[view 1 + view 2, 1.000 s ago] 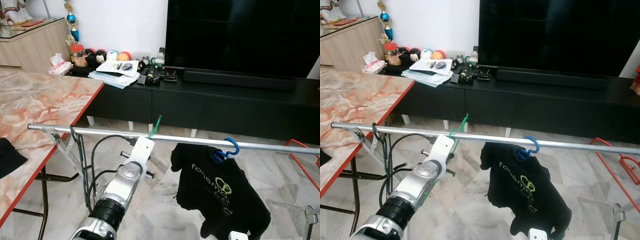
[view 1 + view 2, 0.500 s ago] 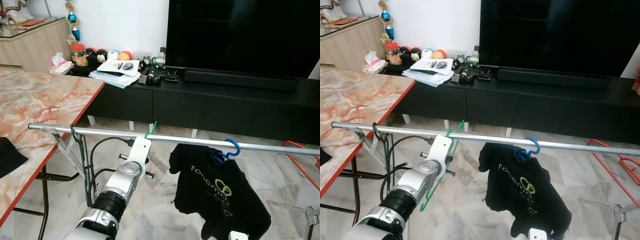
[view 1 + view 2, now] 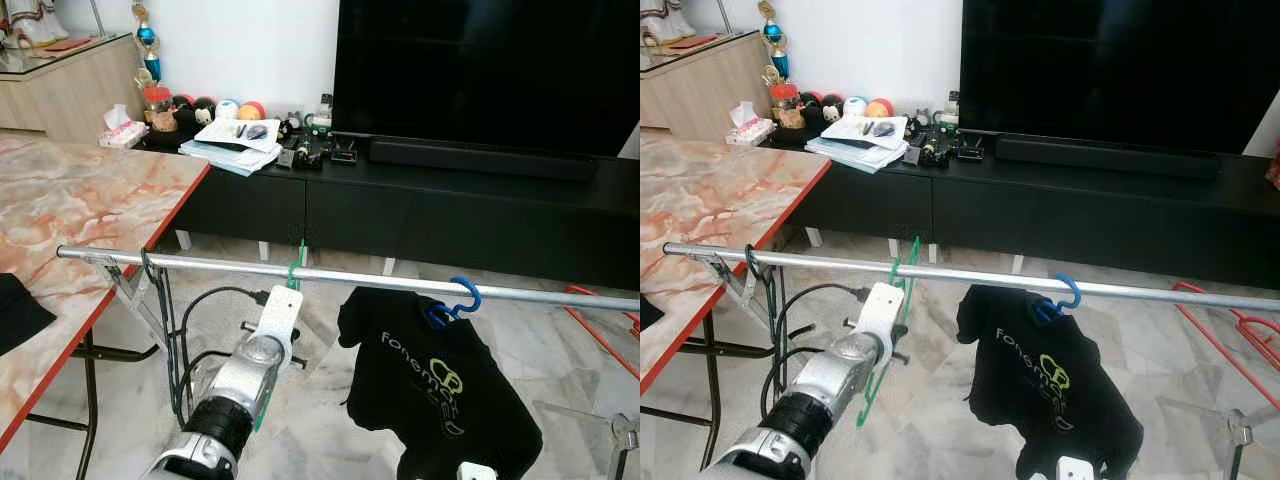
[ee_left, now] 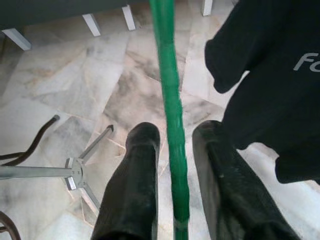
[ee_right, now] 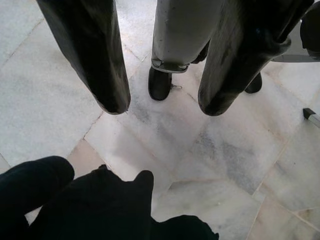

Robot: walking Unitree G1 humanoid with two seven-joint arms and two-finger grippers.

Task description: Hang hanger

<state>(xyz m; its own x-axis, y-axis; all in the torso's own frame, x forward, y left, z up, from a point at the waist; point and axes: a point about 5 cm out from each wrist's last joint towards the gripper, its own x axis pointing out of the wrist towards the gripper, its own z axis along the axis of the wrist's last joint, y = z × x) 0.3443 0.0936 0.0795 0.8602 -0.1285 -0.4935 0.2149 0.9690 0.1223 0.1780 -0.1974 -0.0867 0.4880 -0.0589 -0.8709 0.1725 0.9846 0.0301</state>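
- The metal rail [image 3: 200, 264] runs from 9 o'clock to 3 o'clock across the head views, in front of the black TV cabinet [image 3: 470, 215].
- A black T-shirt [image 3: 440, 390] hangs on a blue hanger [image 3: 455, 298] hooked over the rail, at 3 o'clock from the left arm.
- The marble table [image 3: 70, 215] with a red edge stands at 9 o'clock.
- The left gripper [image 4: 175, 150] is raised just below the rail, fingers [image 4: 135, 180] released, a narrow gap on each side of the shaft.
- The green hanger [image 3: 895, 310] hangs with its hook over the rail, its shaft between the left fingers.
- The right gripper [image 5: 160, 95] points at the marble floor [image 5: 240, 150], fingers spread apart, holding nothing.
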